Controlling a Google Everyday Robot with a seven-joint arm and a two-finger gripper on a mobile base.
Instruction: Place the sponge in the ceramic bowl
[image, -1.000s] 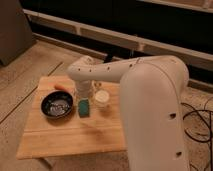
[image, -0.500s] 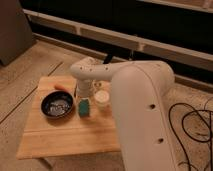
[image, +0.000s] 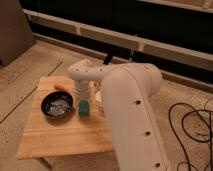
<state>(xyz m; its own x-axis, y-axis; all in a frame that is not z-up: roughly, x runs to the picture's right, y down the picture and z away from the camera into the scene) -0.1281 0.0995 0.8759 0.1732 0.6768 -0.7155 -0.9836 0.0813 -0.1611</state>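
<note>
Blackish, glossy round ceramic bowl (image: 57, 106) sits just left of the robot's gripper (image: 83, 95), an orange carrot-like piece (image: 62, 87) behind it; the gripper hangs straight down, jaws spread wide, holding nothing I can see; the small teal-green squarish sponge (image: 83, 107) rests on the pale wooden table (image: 60, 140) right beneath it, outside the bowl; a small white cylindrical cup (image: 98, 96) stands close on its right; an off-centre pinch could squirt the sponge away, or a swing could topple the cup.

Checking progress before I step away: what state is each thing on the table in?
Bowl: upright, no sponge inside.
Sponge: on table beside bowl, under hand.
Carrot: lying behind bowl.
Cup: partly hidden by arm.
Hand: low over sponge.
</note>
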